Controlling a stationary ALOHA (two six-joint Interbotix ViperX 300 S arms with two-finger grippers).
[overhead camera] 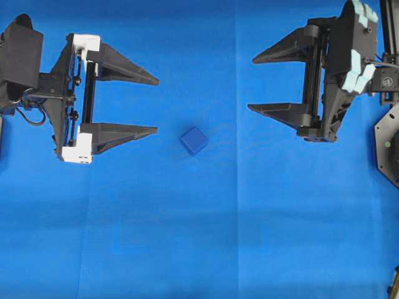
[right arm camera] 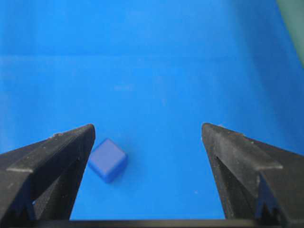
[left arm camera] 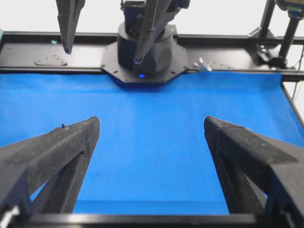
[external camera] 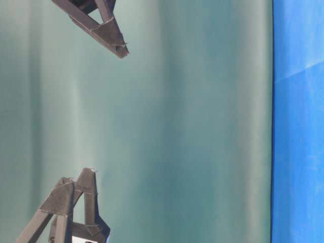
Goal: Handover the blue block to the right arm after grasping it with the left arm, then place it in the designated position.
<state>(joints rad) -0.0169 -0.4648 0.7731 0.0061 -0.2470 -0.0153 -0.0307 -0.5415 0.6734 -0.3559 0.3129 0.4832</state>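
Observation:
The blue block [overhead camera: 194, 140] lies on the blue cloth near the table's middle, turned about 45 degrees. My left gripper [overhead camera: 157, 106], the one with white end pieces, hovers to its left, jaws wide open and empty, tips pointing right. My right gripper [overhead camera: 250, 84], black with pale blue end pieces, hangs to the upper right of the block, open and empty, tips pointing left. In the right wrist view the block [right arm camera: 108, 160] sits on the cloth just beside the left finger [right arm camera: 71, 147], apart from it. The left wrist view shows only bare cloth between its fingers [left arm camera: 71, 142]; the block is out of that view.
The blue cloth [overhead camera: 199, 237] covers the whole table. The right arm's black base [left arm camera: 142, 52] stands at the far edge in the left wrist view, with a black frame rail behind it. A green backdrop [external camera: 177, 126] fills the table-level view, where three finger tips show.

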